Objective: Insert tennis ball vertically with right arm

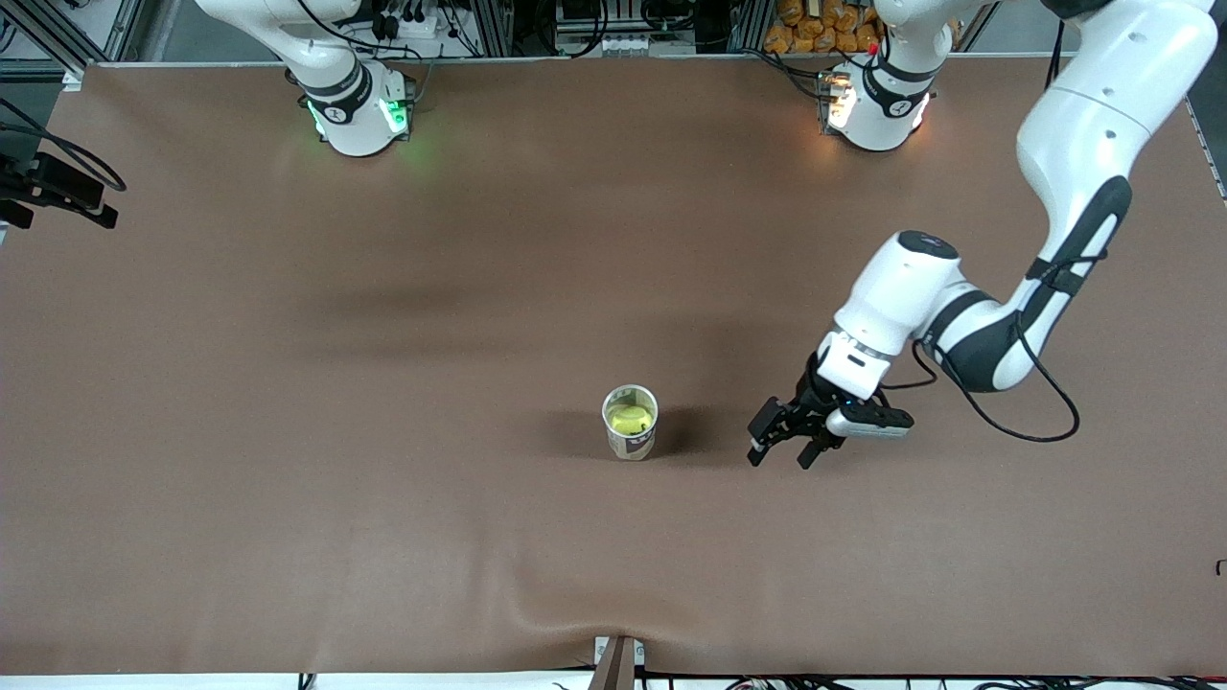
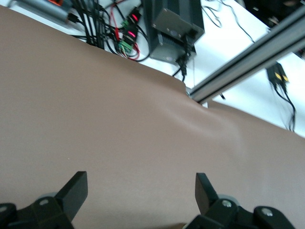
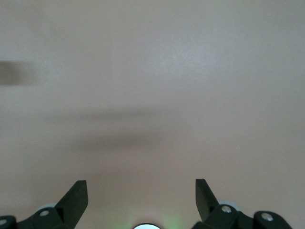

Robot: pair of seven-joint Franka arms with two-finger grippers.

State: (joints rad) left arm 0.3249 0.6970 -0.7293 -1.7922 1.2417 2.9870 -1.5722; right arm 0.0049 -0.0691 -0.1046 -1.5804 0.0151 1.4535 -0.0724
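tennis ball (image 1: 630, 418) sits inside the white cup (image 1: 630, 436), upright on the brown table (image 1: 288, 479). the left gripper (image 1: 784, 450) hangs beside the cup with jaws spread, holding nothing. the right gripper (image 3: 141, 200) is spread over bare table, empty too.

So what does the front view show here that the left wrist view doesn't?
Only the front view shows the cup with the tennis ball already in it, plus both arm bases. Only the left wrist view shows the cabling and black box off the table's edge. Both show the left gripper, open and empty over bare table beside the cup. The right gripper appears in the front view and its own wrist view, open.
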